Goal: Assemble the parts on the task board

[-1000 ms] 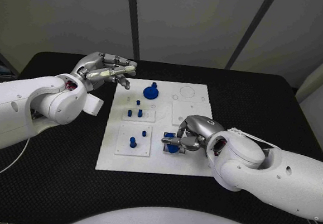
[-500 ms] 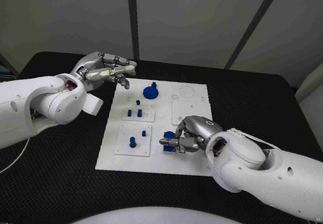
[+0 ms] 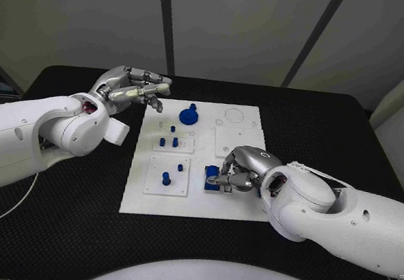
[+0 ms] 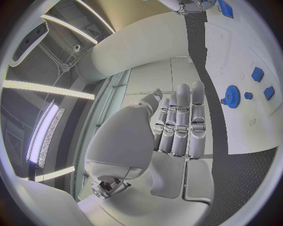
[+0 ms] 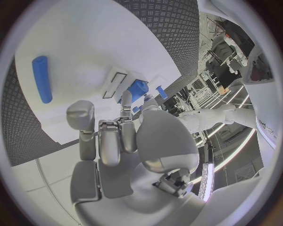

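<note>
Clearly the work is only partly done. At the centre of the head view, the fingers of the right silver many-fingered hand (image 3: 242,168) curl down onto a small blue block part (image 3: 213,179) at the lower middle of the flat white rectangular task board (image 3: 236,205) — whether they truly pinch it or merely press on it I cannot tell. In the right wrist view the fingertips (image 5: 124,100) reach toward a blue piece near a raised white fixture, and a loose blue cylinder (image 5: 41,79) lies flat on the board at the upper left, apparently not yet seated.

Toward the upper left of the head view, the left silver hand (image 3: 133,89) hovers by the board's top left corner, fingers together and bent, holding nothing I can see. A round blue gear (image 3: 188,115) sits near the board's top; small blue pegs (image 3: 169,140) stand in the left-hand square plates, seemingly placed. The upper right area looks unfilled — several steps likely remain.
</note>
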Controlling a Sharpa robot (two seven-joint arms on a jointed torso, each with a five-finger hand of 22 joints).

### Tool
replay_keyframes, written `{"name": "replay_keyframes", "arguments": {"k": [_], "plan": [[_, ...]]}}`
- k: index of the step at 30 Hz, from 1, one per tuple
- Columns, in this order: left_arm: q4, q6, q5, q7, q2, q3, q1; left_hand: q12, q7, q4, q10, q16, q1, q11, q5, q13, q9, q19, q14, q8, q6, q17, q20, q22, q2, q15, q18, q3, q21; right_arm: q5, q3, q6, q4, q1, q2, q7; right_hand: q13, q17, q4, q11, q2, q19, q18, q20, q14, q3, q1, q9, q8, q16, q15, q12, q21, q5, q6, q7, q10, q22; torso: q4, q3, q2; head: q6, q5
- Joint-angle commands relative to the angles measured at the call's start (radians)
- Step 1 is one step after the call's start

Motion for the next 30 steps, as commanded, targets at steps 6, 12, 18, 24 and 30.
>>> {"name": "replay_keyframes", "arguments": {"k": [6, 12, 18, 24, 30], "plan": [[-0.001, 0.008, 0.002, 0.000, 0.001, 0.001, 0.001, 0.005, 0.001, -0.004, -0.007, -0.006, 0.012, 0.002, 0.005, -0.001, -0.002, 0.003, -0.003, 0.001, -0.003, -0.001, -0.001, 0.001, 0.002, 0.000, -0.003, 0.003, -0.004, 0.000, 0.000, 0.002, -0.018, 0.001, 0.002, 0.024, 0.129, 0.225, -0.016, -0.005, 0.012, 0.002, -0.012, -0.006, 0.095, 0.005, 0.045, 0.006, 0.004, -0.001, -0.005, 0.000, -0.002, -0.020, -0.004, -0.004, 0.023, 0.002, 0.0014, -0.0005, 0.000, -0.001, 0.003], [-0.001, 0.008, 0.002, 0.000, 0.001, 0.001, 0.001, 0.005, 0.001, -0.004, -0.007, -0.006, 0.012, 0.002, 0.005, -0.001, -0.002, 0.003, -0.003, 0.001, -0.003, -0.001, -0.001, 0.001, 0.002, 0.000, -0.003, 0.003, -0.004, 0.000, 0.000, -0.012, -0.031, 0.001, 0.007, 0.028, 0.129, 0.225, -0.016, -0.005, 0.017, 0.002, -0.012, -0.006, 0.095, 0.006, 0.049, 0.007, 0.004, -0.001, -0.005, 0.000, -0.002, -0.021, -0.003, -0.004, 0.023, 0.002, 0.0014, -0.0001, 0.000, -0.002, 0.004], [-0.002, 0.009, 0.002, 0.000, 0.001, 0.001, 0.001, 0.005, 0.002, -0.005, -0.007, -0.006, 0.012, 0.002, 0.005, -0.002, -0.002, 0.003, -0.003, 0.001, -0.003, -0.001, -0.001, 0.002, 0.003, 0.001, -0.004, 0.004, -0.004, 0.000, 0.000, -0.028, -0.028, 0.001, 0.004, 0.039, 0.128, 0.223, -0.025, -0.006, 0.016, 0.002, -0.011, -0.006, 0.095, 0.007, 0.068, 0.009, 0.004, -0.002, -0.006, -0.002, -0.003, -0.019, -0.005, -0.005, 0.022, 0.000, -0.0005, -0.0001, 0.000, -0.003, 0.006], [-0.003, 0.009, 0.002, -0.001, 0.002, 0.000, 0.001, 0.005, 0.002, -0.005, -0.007, -0.006, 0.012, 0.002, 0.005, -0.002, -0.002, 0.003, -0.003, 0.001, -0.003, -0.001, -0.001, 0.002, 0.003, 0.001, -0.004, 0.004, -0.004, -0.003, 0.000, -0.038, -0.021, 0.001, -0.005, 0.057, 0.123, 0.218, -0.060, -0.005, 0.007, -0.003, -0.010, -0.006, 0.094, 0.012, 0.127, 0.013, 0.000, -0.006, -0.006, -0.009, -0.010, -0.093, -0.012, -0.003, 0.017, -0.006, -0.0010, -0.0003, 0.000, -0.003, 0.005], [-0.005, 0.009, 0.002, 0.000, 0.002, 0.000, 0.001, 0.005, 0.002, -0.005, -0.007, -0.006, 0.012, 0.002, 0.005, -0.002, -0.002, 0.003, -0.003, 0.001, -0.003, -0.001, -0.001, 0.002, 0.003, 0.001, -0.004, 0.004, -0.004, 0.032, 0.000, -0.152, -0.008, 0.001, -0.037, 0.112, 0.090, 0.187, -0.068, 0.005, 0.022, -0.024, -0.003, -0.002, 0.086, 0.026, 0.153, 0.003, -0.030, -0.027, 0.001, -0.052, -0.045, -0.056, -0.040, 0.009, -0.008, -0.052, -0.0006, 0.0000, -0.001, -0.004, 0.000]]}}
